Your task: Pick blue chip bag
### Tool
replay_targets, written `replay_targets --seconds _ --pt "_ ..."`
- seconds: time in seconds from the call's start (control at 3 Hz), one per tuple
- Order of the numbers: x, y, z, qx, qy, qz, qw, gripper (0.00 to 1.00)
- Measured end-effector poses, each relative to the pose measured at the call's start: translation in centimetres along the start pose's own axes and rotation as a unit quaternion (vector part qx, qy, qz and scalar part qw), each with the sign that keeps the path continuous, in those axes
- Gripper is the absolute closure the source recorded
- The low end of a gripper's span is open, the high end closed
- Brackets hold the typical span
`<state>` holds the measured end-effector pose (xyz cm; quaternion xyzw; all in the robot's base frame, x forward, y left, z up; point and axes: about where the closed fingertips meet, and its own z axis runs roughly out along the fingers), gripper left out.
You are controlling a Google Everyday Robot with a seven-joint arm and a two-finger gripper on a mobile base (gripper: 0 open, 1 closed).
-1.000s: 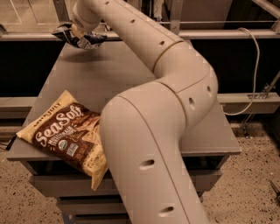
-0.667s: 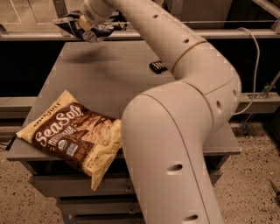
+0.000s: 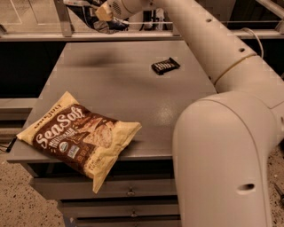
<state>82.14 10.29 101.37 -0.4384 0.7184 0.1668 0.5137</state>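
The robot's arm fills the right side of the frame. Its thick cream lower link (image 3: 222, 168) rises from the bottom right corner, bends at a rounded joint near the right edge, and from there a slimmer forearm (image 3: 199, 31) slants up and leftward across the top. The gripper (image 3: 100, 13) is at the end of that forearm, near the top edge and left of centre, above the far edge of the grey table (image 3: 128, 93) and clear of its surface. It is clamped on the blue chip bag (image 3: 107, 25), which shows as a dark crinkled mass hanging just under and beside the yellowish fingertip (image 3: 103, 12), partly cut off by the top of the frame. The bag is off the table, and a soft dark shadow (image 3: 95, 57) lies on the tabletop below it in the upper left part of the surface. A small black candy bar wrapper (image 3: 165, 65) lies flat on the table right of centre towards the back, just beside the forearm as seen from the camera but well apart from the gripper. The large cream-and-brown SeaSalt bag (image 3: 80, 137) lies at the lower left, one corner overhanging the table's front edge above the drawers (image 3: 128, 193).
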Motion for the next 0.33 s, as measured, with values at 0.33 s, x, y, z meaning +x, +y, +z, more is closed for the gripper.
replay_targets --seconds 0.33 --pt "0.89 -1.59 -3.29 -0.001 -0.045 0.039 0.9982 1.0"
